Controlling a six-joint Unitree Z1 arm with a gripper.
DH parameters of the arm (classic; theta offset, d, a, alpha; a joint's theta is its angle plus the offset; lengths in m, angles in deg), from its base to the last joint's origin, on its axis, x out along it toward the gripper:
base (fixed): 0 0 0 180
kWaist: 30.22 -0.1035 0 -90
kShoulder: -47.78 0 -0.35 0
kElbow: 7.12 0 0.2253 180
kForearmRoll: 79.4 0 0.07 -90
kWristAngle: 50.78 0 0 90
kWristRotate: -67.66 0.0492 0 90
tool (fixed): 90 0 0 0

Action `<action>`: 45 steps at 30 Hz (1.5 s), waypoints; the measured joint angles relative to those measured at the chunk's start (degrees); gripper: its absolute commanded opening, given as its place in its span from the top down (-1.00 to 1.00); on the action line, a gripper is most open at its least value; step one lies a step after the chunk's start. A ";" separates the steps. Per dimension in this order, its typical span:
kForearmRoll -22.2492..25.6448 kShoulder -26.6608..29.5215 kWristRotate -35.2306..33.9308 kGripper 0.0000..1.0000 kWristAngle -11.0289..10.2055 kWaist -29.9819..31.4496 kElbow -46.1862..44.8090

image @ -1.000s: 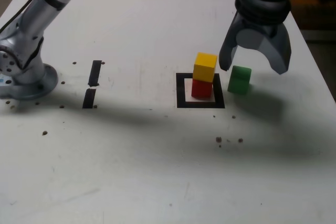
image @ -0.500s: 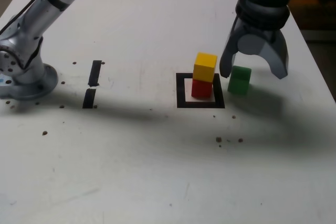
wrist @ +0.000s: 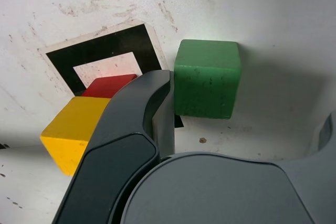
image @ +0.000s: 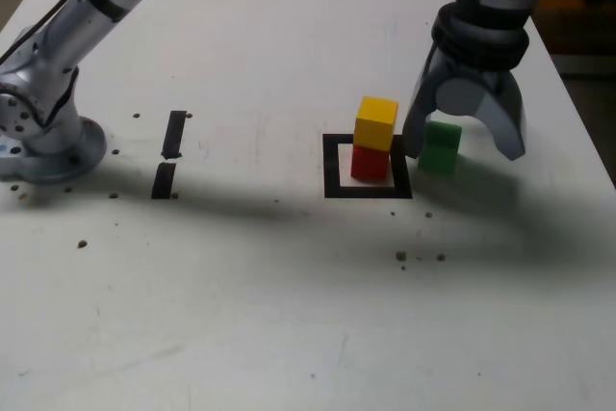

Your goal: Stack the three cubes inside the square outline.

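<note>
Red cube [image: 370, 163]: you have it inside the square outline [image: 332, 166], lowest.
Yellow cube [image: 376, 123]: stacked on red, slightly askew (you may note that).
Green cube [image: 441, 148]: upright outside, just beside the black frame.

Two short strips of black tape [image: 169, 156] are seen on the pale worktop [image: 241, 286], laid nearly end to end toward the exterior view's left. Small dark spots [image: 82, 244] are scattered over the worktop, and brownish smudges [wrist: 113, 2] are shown on it in the wrist view. Beyond its edge at the exterior view's right, a dark, reddish-brown area is only dimly shown.
</note>
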 measured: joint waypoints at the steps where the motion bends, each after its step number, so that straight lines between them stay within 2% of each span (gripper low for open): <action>1: -0.37 0.00 0.00 -0.91 0.15 -0.02 -0.12; 8: -3.39 0.01 0.00 -0.85 1.17 -0.03 -1.33; 13: -4.65 0.01 0.12 -0.72 2.00 -0.03 -2.10; 16: -5.59 0.01 0.40 -0.54 2.61 -0.03 -2.83; 24: -10.68 0.03 0.37 0.16 4.50 -0.03 -5.16; 27: -11.89 0.07 0.17 0.31 4.58 -0.03 -5.68; 38: -12.88 1.24 0.16 0.34 2.46 -0.02 -6.66; 45: -13.03 1.49 0.40 0.52 1.51 -0.01 -7.31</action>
